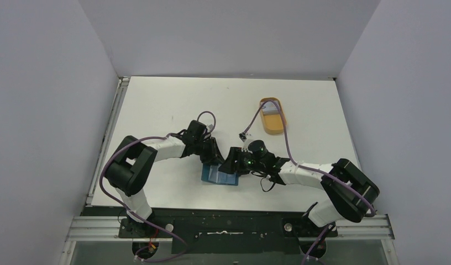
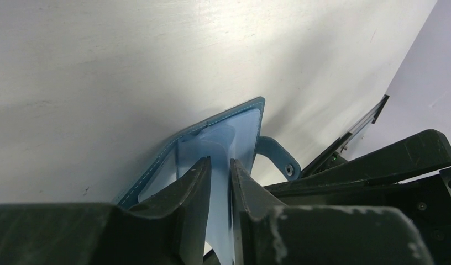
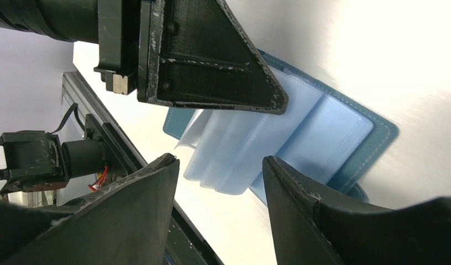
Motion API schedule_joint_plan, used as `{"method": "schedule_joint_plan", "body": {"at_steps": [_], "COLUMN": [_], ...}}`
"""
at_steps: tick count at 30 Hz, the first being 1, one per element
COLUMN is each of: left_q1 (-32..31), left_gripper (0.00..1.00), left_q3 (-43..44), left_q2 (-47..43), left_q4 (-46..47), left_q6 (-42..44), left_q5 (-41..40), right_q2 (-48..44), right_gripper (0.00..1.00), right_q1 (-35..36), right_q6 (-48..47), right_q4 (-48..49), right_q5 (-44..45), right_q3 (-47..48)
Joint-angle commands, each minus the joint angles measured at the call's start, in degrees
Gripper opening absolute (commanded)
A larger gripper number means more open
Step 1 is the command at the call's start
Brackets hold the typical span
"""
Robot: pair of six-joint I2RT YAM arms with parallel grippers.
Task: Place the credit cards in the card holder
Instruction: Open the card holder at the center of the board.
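The card holder [image 1: 220, 176] lies opened flat on the tabletop [image 1: 157, 110], near its front edge and midway between the two arms. Its long axis runs roughly left to right with a slight tilt. Both arms reach in over it from either side, so neither is clearly nearer. The left pincer [image 2: 220, 161] comes down on the holder's left half with its fingers nearly together. One clear sleeve [image 2: 219, 212] stands up in the slit between them, and the snap tab [image 2: 276, 157] pokes out just beyond. Whether the pads already bite that sleeve or only flank it, I cannot tell. The right pincer [image 3: 219, 161] hangs just above the fanned sleeves with its fingers spread wide and nothing between them; no card shows in it. The only card-like thing in sight is the credit cards [image 1: 271, 109], a pale grey patch lying in the orange tray [image 1: 278, 130]. The tray sits well apart from the holder, toward the far right, and plainly closer to the right arm. My judgement is that the left side is set to lift a sleeve, and the empty right pincer must travel to the tray.
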Motion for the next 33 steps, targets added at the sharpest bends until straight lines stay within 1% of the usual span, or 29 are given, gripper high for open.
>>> {"method": "schedule_joint_plan", "body": {"at_steps": [1,3,6,19,33], "left_q1": [0.19,0.19,0.19,0.19,0.19], "left_gripper": [0.14,0.12,0.12,0.11,0.1], "left_q3": [0.92,0.92,0.92,0.65,0.82], "left_q2": [0.5,0.51,0.54,0.65,0.5], "left_q4": [-0.06,-0.11,-0.06,0.29,0.54], "left_q6": [0.83,0.83,0.79,0.39,0.13], "left_q5": [-0.63,-0.68,-0.7,-0.6,-0.17], "right_q2": [-4.72,-6.02,-5.81,-0.63,3.76], "right_gripper": [0.57,0.56,0.56,0.68,0.68], "right_q1": [-0.52,-0.77,-0.71,1.9,3.56], "right_q6": [-0.26,-0.46,-1.76,-0.02,-1.8], "right_q4": [-0.41,-2.62,-7.32,-7.59,-14.67], "right_q5": [4.62,6.56,7.89,9.84,11.68], "right_q3": [-1.81,-2.54,-1.19,4.35,9.26]}}
